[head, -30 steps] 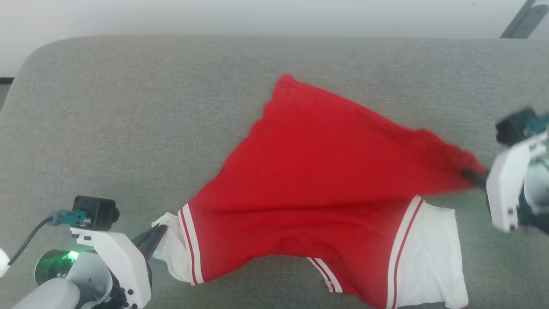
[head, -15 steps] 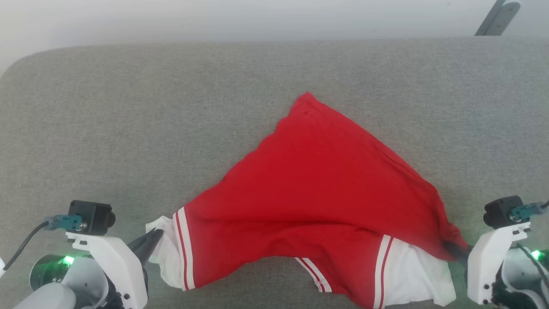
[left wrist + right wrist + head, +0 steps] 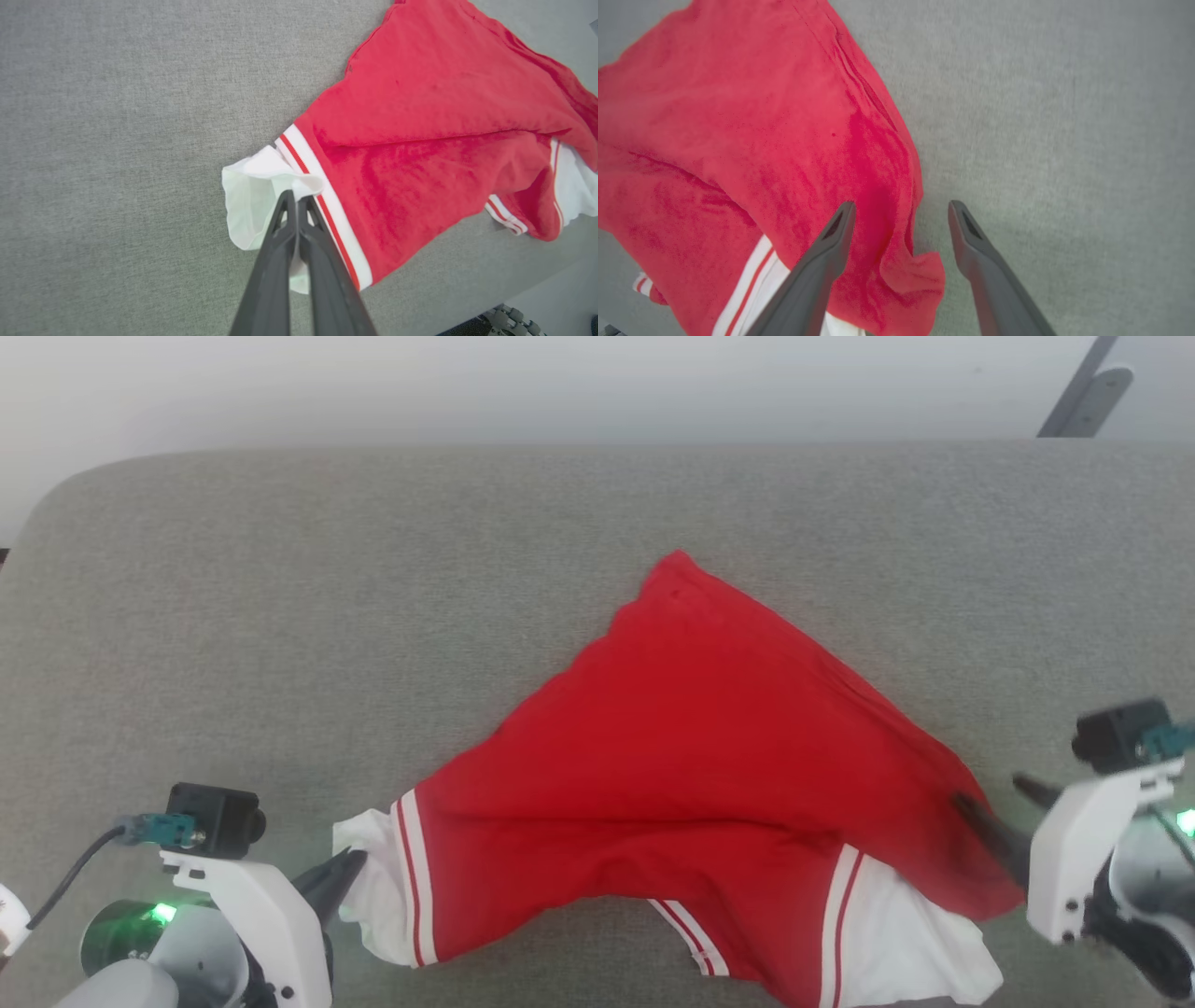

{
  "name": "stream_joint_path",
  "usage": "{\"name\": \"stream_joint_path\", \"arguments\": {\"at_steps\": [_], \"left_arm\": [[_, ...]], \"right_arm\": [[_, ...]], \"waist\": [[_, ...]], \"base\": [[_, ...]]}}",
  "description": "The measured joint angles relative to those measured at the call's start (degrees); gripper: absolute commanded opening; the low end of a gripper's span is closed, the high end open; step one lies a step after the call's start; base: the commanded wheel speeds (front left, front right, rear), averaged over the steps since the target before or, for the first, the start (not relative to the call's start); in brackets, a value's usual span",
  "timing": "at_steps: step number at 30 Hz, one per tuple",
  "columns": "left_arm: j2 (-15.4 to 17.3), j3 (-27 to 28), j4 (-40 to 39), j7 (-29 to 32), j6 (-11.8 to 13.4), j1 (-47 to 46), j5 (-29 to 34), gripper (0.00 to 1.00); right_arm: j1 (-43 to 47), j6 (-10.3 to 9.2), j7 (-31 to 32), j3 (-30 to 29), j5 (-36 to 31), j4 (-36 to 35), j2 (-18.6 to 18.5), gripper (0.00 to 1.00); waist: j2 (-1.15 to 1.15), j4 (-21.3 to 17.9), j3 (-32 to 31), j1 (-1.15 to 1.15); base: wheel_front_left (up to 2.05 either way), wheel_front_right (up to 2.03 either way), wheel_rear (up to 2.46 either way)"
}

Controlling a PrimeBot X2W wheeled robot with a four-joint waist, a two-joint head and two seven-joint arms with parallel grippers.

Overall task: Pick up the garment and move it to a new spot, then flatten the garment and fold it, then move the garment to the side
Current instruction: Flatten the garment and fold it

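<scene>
The garment (image 3: 709, 756), a bright red top with white sleeves and striped trim, lies spread in a rough triangle on the grey cushion. My left gripper (image 3: 353, 864) is shut on the edge of the white left sleeve; in the left wrist view its closed fingers pinch the white cuff of the garment (image 3: 420, 140) at the left gripper (image 3: 295, 198). My right gripper (image 3: 994, 796) stands open over the garment's right red corner. In the right wrist view the right gripper (image 3: 901, 212) straddles the loose red edge of the garment (image 3: 761, 130), with one finger (image 3: 831, 238) over the fabric.
The grey cushioned surface (image 3: 373, 616) stretches wide to the left and back, with a rounded far-left corner. A pale wall runs behind it, and a grey bracket (image 3: 1088, 392) shows at the top right. The cushion's front edge lies just below the garment.
My right gripper has opened and let go of the red corner, which dropped onto the cushion. The left gripper keeps its hold on the white sleeve. The head camera has shifted.
</scene>
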Motion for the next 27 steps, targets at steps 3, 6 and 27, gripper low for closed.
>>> {"name": "stream_joint_path", "arguments": {"at_steps": [3,6,27], "left_arm": [[-0.5,-0.4,-0.1,0.3,-0.1,-0.1,0.2,0.0],[-1.2,-0.9,-0.2,0.5,-0.3,-0.8,0.5,0.0],[-12.5,-7.0,6.4,1.7,-7.7,-12.3,4.5,0.0]], "right_arm": [[-2.7,0.0,1.1,0.5,-0.6,-3.3,0.1,1.0],[-7.1,0.0,1.5,1.6,-1.4,-3.4,0.7,1.0],[-41.5,0.02,0.0,17.4,-4.7,35.8,4.4,1.0]], "waist": [[0.0,0.9,0.0,0.0],[0.0,2.0,0.1,0.0],[0.0,17.4,5.8,0.0]], "base": [[0.0,0.0,0.0],[0.0,0.0,0.0],[0.0,0.0,0.0]]}}
